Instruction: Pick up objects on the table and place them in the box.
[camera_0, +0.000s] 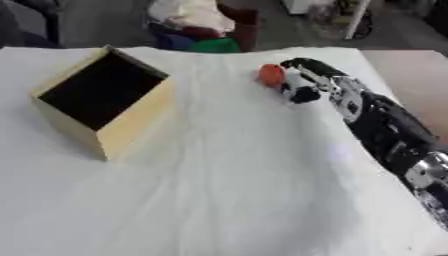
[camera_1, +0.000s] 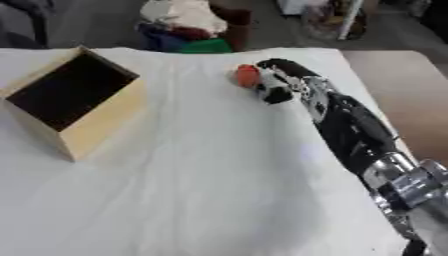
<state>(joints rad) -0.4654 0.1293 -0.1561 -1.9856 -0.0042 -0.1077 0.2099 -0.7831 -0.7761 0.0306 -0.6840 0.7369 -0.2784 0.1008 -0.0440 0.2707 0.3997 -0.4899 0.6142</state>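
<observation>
One hand only was in view: the right hand (camera_0: 302, 82), reached far across the desk (camera_0: 227, 190) from the right edge, fingers open beside a small orange-red object (camera_0: 270, 75) at the far side of the white cloth. Fingers and thumb were not closed on it; it lay on the cloth. Left hand not seen in either view.

Object: small, rounded, orange-red, smooth-looking; its exact kind could not be made out. Judged light and fairly stiff, likely a toy or plastic piece, perhaps inclined to roll or slip on a curved face. Best hold judged to be across its widest middle, thumb opposite fingers, rather than at the tip.

Left of the hand, well apart across open cloth, stood the wooden box (camera_0: 131, 125), pale-sided, dark inside, mouth open and tilted toward the camera. Nothing visible in it. Cloth wrinkled between hand and box; a lifted carry would avoid dragging.
</observation>
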